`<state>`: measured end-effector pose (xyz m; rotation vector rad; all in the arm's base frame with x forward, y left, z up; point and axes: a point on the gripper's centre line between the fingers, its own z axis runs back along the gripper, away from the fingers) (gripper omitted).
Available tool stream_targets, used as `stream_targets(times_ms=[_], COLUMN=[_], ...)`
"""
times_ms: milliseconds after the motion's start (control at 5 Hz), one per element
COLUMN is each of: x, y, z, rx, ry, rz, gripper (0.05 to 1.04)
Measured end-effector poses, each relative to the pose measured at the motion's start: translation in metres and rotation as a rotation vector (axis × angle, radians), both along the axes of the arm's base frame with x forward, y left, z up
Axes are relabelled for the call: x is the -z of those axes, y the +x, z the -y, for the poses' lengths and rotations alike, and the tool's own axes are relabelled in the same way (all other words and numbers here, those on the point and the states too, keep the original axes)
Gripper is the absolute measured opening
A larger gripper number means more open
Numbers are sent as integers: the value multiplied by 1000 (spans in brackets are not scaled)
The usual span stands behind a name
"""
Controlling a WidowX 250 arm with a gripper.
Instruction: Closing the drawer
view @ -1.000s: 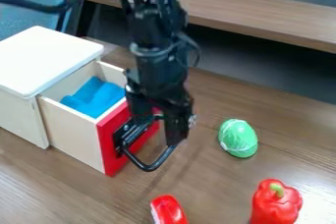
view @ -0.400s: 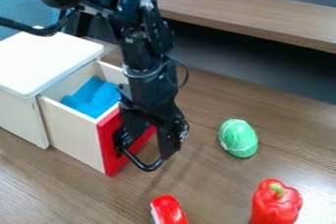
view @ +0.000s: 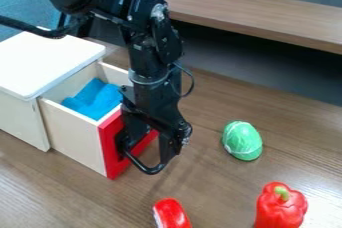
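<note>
Here's the drawer, out of its white-topped cabinet, its red front standing well apart from the body. Inside lies a blue cloth, below the side walls as far as I can see, so it shouldn't snag, I'd judge. The black handle juts from that front, and that's surely why I'm down here: front and handle are what I can push on, and the way shut runs straight back into the cabinet.

And my gripper? It hangs steeply at the handle, jaws parted wide, a strip of red showing between them. I see nothing clamped; black on black, whether I touch the handle I can't tell. A push should need no grip anyway, just firm contact kept near the middle, or the drawer could skew and jam.

So, relative to my jaws: the red front is right beside them, toward the view's left, the open box beyond it, the handle's bend just below my tips. Farther out on the wooden table, a green object, a red pepper and a red item all sit outside the closing path. Next, I'd press toward the cabinet.
</note>
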<state>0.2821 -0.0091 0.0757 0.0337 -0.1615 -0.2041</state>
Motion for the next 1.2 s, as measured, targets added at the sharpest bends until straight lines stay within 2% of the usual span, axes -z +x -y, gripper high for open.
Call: stream_targets(times_ms=[400, 600, 1000, 1200], x=[2, 2, -3, -4], y=[5, 6, 8, 7], z=[-16, -23, -44, -58], rx=[-71, -98, -128, -156], ry=[103, 146, 179, 180], rz=[11, 1, -7, -15], gripper=[999, 999, 998, 998])
